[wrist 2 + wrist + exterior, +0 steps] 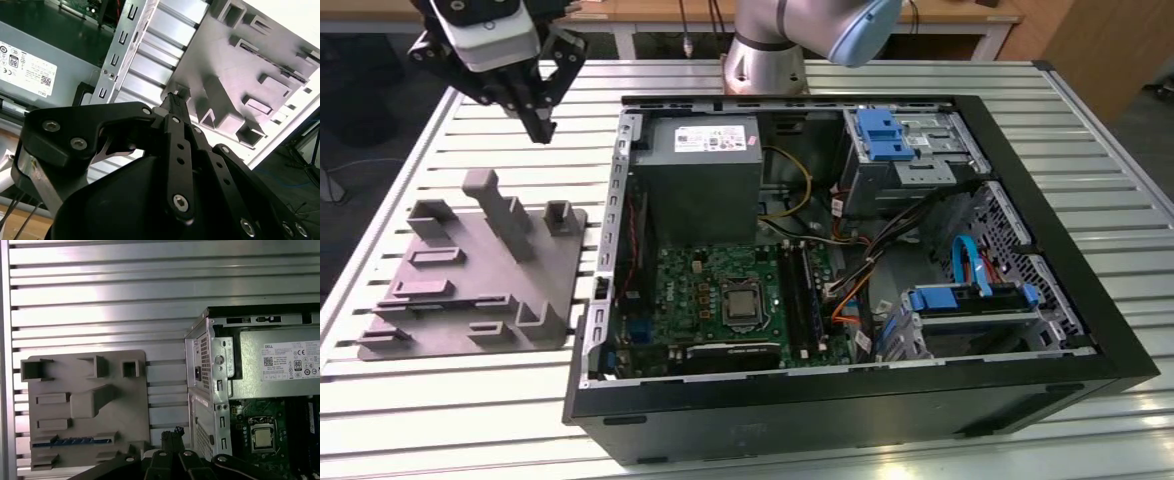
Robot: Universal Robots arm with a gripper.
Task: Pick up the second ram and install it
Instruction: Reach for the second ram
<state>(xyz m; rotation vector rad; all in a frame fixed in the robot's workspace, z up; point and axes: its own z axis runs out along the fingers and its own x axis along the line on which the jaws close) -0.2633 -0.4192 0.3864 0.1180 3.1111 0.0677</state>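
Gripper (540, 128), fingers closed together and holding nothing, raised over the bench (400, 160) beside the grey fixture (467, 270), left of the open case (854, 420) in the exterior view. Second ram (70, 441) sits apart from it, untouched, in a slot along one fixture edge, long axis parallel to the bench slats

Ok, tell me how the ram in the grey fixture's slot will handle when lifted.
The second ram is a thin board, so probably stiff and light. It sits edge-up in a slot of the grey fixture, so sideways pulls might jam or strain it.
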